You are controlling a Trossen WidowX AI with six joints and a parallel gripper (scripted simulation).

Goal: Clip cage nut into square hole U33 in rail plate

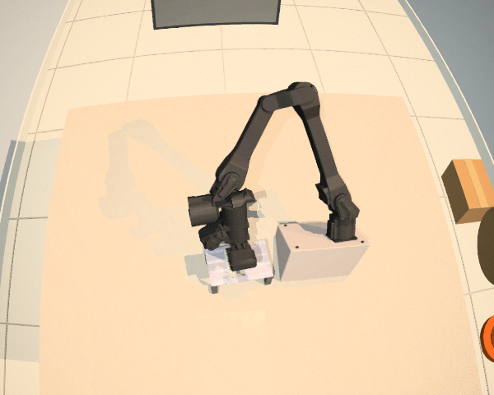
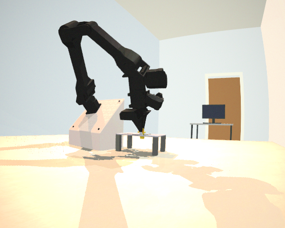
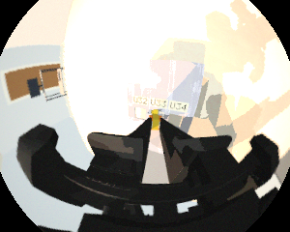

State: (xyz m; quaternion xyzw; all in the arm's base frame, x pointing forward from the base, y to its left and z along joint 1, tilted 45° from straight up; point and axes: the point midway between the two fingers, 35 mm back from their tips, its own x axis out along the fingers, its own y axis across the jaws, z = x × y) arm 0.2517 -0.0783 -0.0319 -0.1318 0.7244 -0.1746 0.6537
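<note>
From the left edge of the desk [image 1: 153, 340] [image 2: 52, 196] [image 3: 106, 63] as seen from above, you cross a wide stretch before you reach the rail plate [image 1: 262, 255] [image 2: 158, 134] [image 3: 184, 74], standing on short legs well in from that edge and well apart from the far one. Over it, your claw [image 1: 242, 259] [image 2: 141, 131] [image 3: 156, 123] points down, its fingers nearly together and clamped on the yellow cage nut [image 2: 142, 137] [image 3: 156, 115]. The nut is at the plate, just beside the U33 label [image 3: 158, 103] in the wrist view; from the side, yellow shows both above the plate's top and below its near edge. To the right, the pale base block [image 1: 319, 267] [image 2: 108, 142] carries the arm, nearer the desk's right edge. You look to be at the hooking step, with the wings squeezed and probably entering or already through the square hole; the claw hides too much for you to be sure the flanges are seated. Check that they lie flat on top before you let go. If they do, open gently so the wings spring out under the plate, then lift straight up without dragging a finger on the nut. If they don't, ease down, squeeze kept.
</note>
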